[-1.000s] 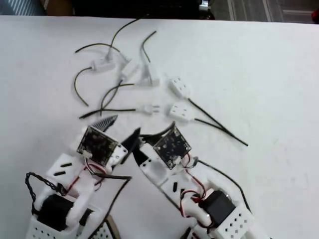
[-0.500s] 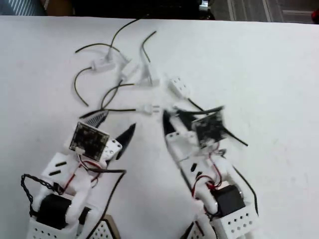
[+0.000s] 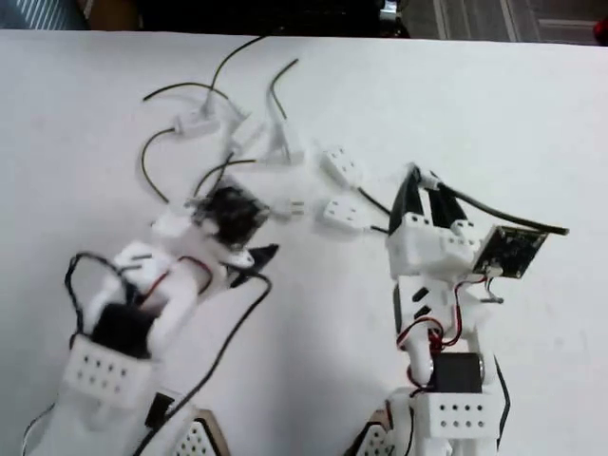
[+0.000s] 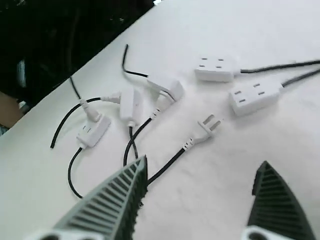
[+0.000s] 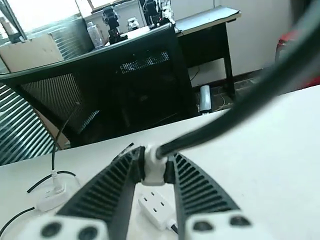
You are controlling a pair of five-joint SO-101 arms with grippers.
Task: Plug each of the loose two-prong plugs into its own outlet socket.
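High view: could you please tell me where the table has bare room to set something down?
Free: the table right of the right hand, and the strip between both arms. Crowded: the cords and outlets beyond the left hand.

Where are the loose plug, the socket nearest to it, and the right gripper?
plug (image 4: 201,131), left wrist view, white body behind the prongs.
socket (image 3: 342,213), high view, top face.
right gripper (image 5: 154,159), right wrist view, midway between the jaws, shut on a cord end.
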